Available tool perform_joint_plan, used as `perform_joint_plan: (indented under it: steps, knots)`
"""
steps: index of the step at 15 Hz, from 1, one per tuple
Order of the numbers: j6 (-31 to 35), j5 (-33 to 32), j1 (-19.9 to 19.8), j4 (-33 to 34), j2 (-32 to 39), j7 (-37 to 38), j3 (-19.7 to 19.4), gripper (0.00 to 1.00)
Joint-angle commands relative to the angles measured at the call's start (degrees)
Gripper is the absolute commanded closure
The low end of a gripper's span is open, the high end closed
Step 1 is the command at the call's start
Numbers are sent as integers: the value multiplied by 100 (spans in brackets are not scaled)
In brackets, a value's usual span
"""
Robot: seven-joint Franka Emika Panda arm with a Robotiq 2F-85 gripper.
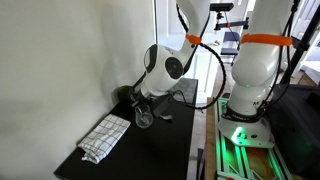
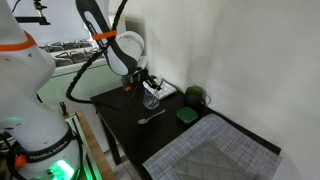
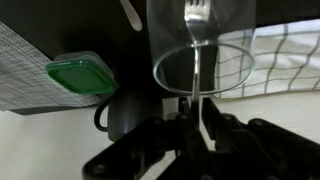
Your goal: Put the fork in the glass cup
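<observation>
Black table (image 2: 125, 115) beside white wall (image 2: 240, 50); claw (image 3: 196, 112) grips fork (image 3: 197, 15).

Bare black desk (image 2: 122, 118) free along its front edge, spoon (image 2: 150, 118) lying mid-desk, gripper (image 3: 197, 108) pinching fork (image 3: 198, 15) at glass cup (image 2: 151, 99), dark green vessel (image 2: 196, 97) at wall edge, green-lidded container (image 2: 187, 115) beside grey woven mat covering one end

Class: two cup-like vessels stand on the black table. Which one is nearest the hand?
The clear glass cup, right at the hand; the opaque green vessel stands well apart from it.

Black table (image 2: 120, 128), checkered cloth (image 2: 215, 152), spoon (image 2: 150, 119), green lid (image 2: 187, 115), green vessel (image 2: 196, 97), glass cup (image 2: 151, 98)
</observation>
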Motion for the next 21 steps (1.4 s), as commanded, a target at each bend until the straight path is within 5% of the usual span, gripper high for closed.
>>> perform_joint_plan:
  steps: [1,7,14,21]
  knots:
    - [-96,-211,72,-112,-54,357,76,48]
    - [169,-183,68,-152,-345,418,112,2]
    - [928,-4,-46,-105,-858,-45,-58,0]
    - [2258,590,-578,-88,-1012,-1662,-422,0]
